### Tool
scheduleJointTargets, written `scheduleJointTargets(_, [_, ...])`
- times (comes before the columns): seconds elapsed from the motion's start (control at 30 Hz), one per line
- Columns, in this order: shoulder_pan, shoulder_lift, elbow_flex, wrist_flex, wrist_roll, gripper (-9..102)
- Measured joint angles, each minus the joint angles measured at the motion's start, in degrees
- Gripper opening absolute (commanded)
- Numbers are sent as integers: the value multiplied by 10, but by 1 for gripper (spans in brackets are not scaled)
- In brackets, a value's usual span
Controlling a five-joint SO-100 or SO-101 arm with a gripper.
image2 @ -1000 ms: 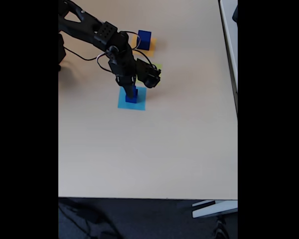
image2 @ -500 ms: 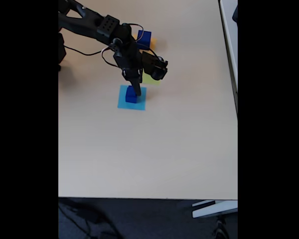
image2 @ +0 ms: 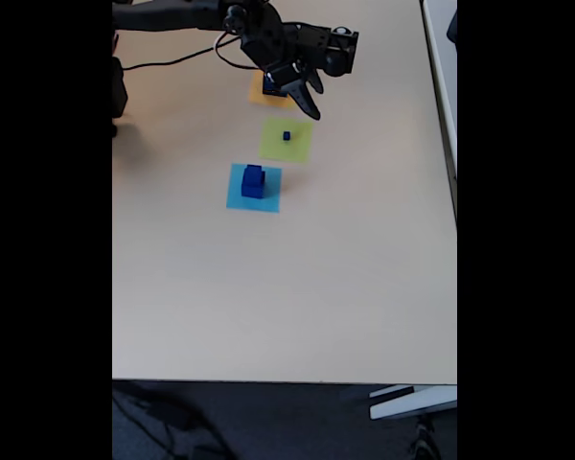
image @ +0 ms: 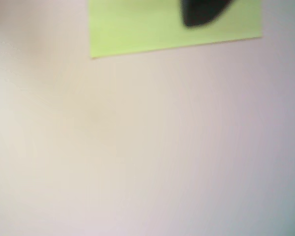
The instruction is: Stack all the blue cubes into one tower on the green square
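The gripper (image2: 310, 99) hangs empty with jaws parted over the orange square (image2: 261, 94), where a blue cube (image2: 273, 88) sits half-hidden. The green square (image2: 287, 140) carries only a tiny cube (image2: 287, 136) — a two-cube stack (image2: 253, 181) stands on the light-blue square (image2: 253, 188). Pickup looks to be the step in hand: next, descend squarely and close.

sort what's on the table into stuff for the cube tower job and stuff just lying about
Job:
- tiny blue cube, on the green square
- green square
- blue cubes on the light-blue square
- blue cube under the end effector

Lying about:
- light-blue square
- orange square
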Motion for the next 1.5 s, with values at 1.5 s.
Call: scheduleJointTargets(1.5, [-41,-17,346,-286,-47,22])
